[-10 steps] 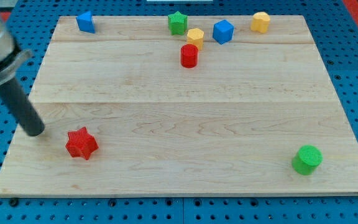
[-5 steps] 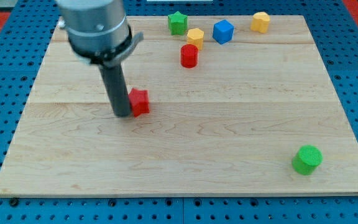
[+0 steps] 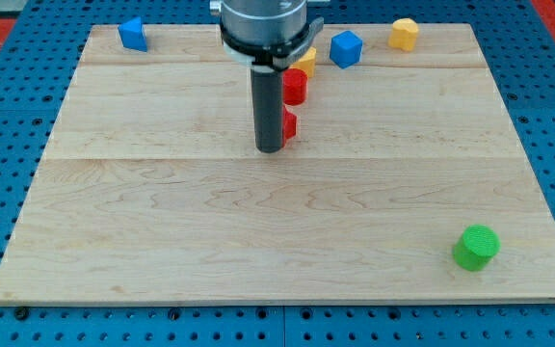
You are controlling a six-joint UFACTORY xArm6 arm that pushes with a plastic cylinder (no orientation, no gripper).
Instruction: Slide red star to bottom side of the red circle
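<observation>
The red star (image 3: 290, 124) lies just below the red circle (image 3: 296, 87) near the board's upper middle; most of the star is hidden behind my rod. My tip (image 3: 270, 148) rests on the board at the star's left side, touching it. The red circle stands close above the star with a small gap, partly covered by the arm on its left.
A blue block (image 3: 132, 34) sits at the top left. A yellow block (image 3: 305, 60), a blue cube (image 3: 346, 48) and a yellow block (image 3: 404, 34) line the top. A green cylinder (image 3: 476, 247) stands at the bottom right. The arm's body covers the top middle.
My tip swept from the lower left up and to the right, pushing the red star across the board to just below the red circle. The green star is now hidden by the arm.
</observation>
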